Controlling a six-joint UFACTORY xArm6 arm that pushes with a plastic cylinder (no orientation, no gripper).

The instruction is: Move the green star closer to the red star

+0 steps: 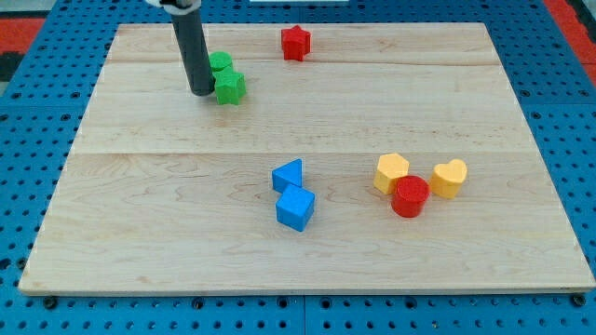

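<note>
Pale wood board [307, 251], planks with visible grain, sits on a blue perforated base [19, 112].

Green star [230, 87]: upper left of the board, faceted, matte. Touching it at its 11 o'clock is a second green block [221, 62], rounded, part hidden by the rod, exact shape unclear.

My tip [202, 92] is just beside the green star at its 9 o'clock, touching or nearly so; can't tell which. Rod [191, 46] is a dark, smooth cylinder, rising out of the view's top. No pincer on this rig, so no open/closed state to report.

Red star [295, 42]: near the view's top edge, at about 2 o'clock from the green star, apart from it with bare wood between.

Blue pair, board centre, at 5 o'clock from the green star: blue triangle [289, 174] touching blue cube [295, 207] right below it.

Right-hand cluster, lower right, well apart from the stars: yellow hexagon [391, 172], red cylinder [410, 196] touching it at its 5 o'clock, yellow heart [449, 177] just beside the cylinder at its 2 o'clock.

All blocks look like solid-coloured, matte pieces with chunky edges.
</note>
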